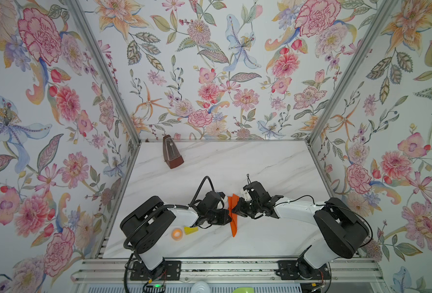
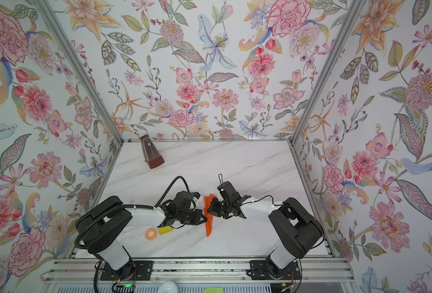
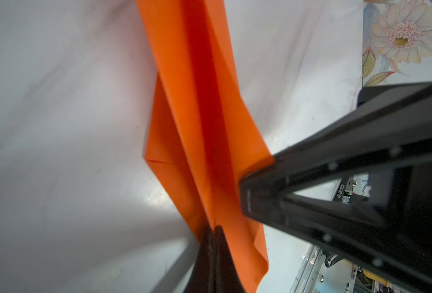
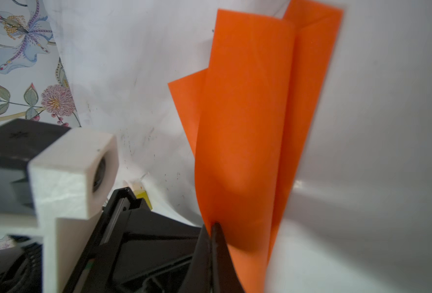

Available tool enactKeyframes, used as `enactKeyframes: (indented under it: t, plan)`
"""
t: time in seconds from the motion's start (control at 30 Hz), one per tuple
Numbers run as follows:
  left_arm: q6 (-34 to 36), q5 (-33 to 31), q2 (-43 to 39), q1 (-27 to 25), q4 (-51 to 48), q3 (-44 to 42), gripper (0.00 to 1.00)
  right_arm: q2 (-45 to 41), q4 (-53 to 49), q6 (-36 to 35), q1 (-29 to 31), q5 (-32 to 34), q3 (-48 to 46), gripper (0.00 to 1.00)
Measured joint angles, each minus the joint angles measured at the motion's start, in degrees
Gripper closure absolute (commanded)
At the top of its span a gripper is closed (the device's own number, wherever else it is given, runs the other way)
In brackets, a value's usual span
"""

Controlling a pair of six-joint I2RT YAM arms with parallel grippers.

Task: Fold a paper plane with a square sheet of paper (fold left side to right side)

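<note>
Orange and thin, the long pointed paper plane (image 1: 234, 225) lies on the white marble table (image 1: 260, 165), well in front of the brown pyramid-shaped metronome (image 1: 172, 155) and off to its right in both top views, its tip aimed at the front rail. The black left gripper (image 3: 212, 234) has its jaws pressed together on the centre ridge of the paper. The black right gripper (image 4: 214, 229) is likewise pinched shut on a raised flap that curls up off the layer beneath, and the two tips nearly meet over the middle of the dart. The step in hand looks like carrying that flap across so the right side lands on the left. To do it well, the left pinch should act as a fixed anchor on the crease while the right one sweeps low and slowly over, keeping the free edge parallel to the edge beneath, since such light paper will buckle or slide if tugged. Pressing along the fold afterwards would sharpen it. Room is fair: the marble between the metronome and the paper is bare, and the side away from the metronome is open as far as the metal frame. Nearer the front than the metronome, the small orange tape ring (image 1: 177, 233) and the yellow block (image 1: 191, 230) sit beside the left arm, apart from the paper, so only a wide elbow swing would trouble them.
</note>
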Motion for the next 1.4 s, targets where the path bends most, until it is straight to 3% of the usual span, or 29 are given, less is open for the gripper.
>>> enactKeyframes:
  t: [0.73,1.2,1.4]
  plan:
    - [1.36,-0.09,-0.02,0.0,-0.37,0.02,1.0,5.9,2.67,0.02,0.0,-0.37,1.95,1.0]
    - [4.7,-4.57,-6.12,1.53,-11.87,0.31,0.82,6.82,5.07,1.27,0.13,-0.07,1.9,1.0]
    - [4.85,-4.7,-9.92,1.9,-13.4,0.17,0.68,7.3,6.45,2.64,1.22,0.92,1.9,1.0]
